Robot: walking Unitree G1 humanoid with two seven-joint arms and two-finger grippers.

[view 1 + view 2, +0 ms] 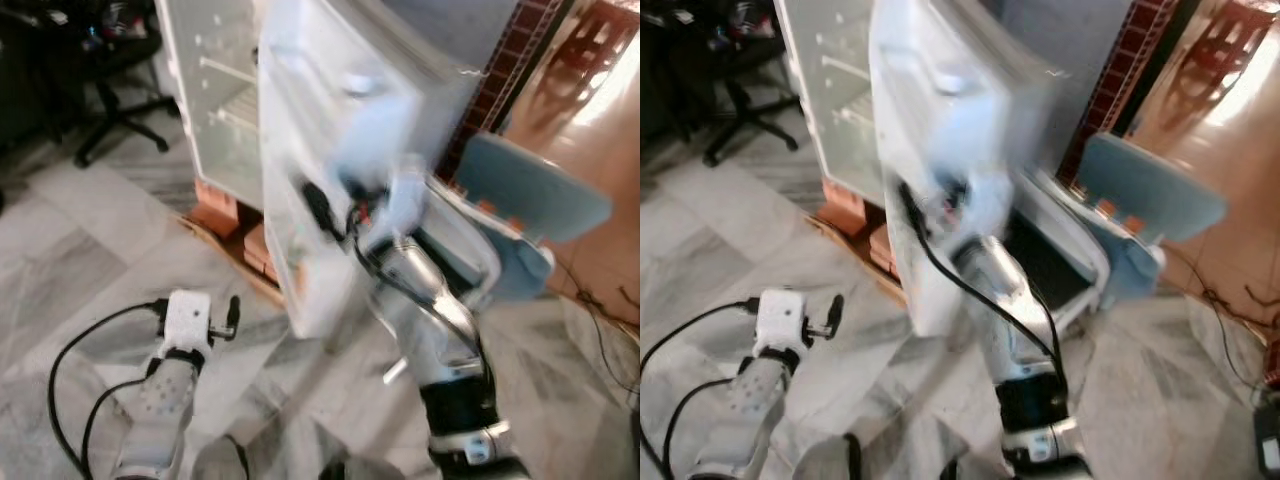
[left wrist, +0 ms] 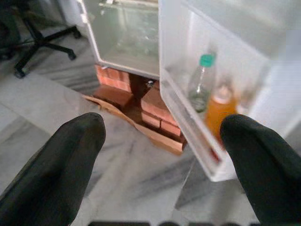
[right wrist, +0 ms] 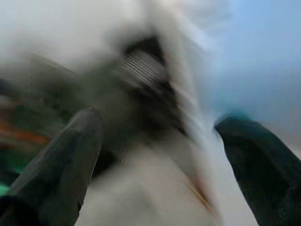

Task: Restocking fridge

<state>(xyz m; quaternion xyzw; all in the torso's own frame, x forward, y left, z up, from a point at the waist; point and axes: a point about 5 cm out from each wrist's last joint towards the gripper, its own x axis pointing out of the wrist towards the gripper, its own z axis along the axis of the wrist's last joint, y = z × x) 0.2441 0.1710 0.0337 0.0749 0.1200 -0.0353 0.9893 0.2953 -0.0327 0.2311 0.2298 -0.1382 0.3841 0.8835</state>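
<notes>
— Two bottles already stand in the fridge door rack, going by the left wrist view: a clear bottle with a green cap and, just to its right, an orange bottle. So some stock looks to be in place.

— And the fridge itself?

— Open. Its white cabinet sits far left on a stack of bricks, and the door swings out toward the robot, blurred in both eye views.

— What are the arms doing?

— The right gripper is raised against the door, near its lower half. Its wrist view is a smear, but the two black fingers stand wide apart with nothing between them. The left gripper hangs low over the marble floor, near left, fingers also spread and empty.

— So how far along?

— Hard to say. Neither gripper carries an item, and I see no supply waiting nearby. I judge the right arm is handling the door, either between loads or closing up. Whether more goes in, I cannot tell.
</notes>
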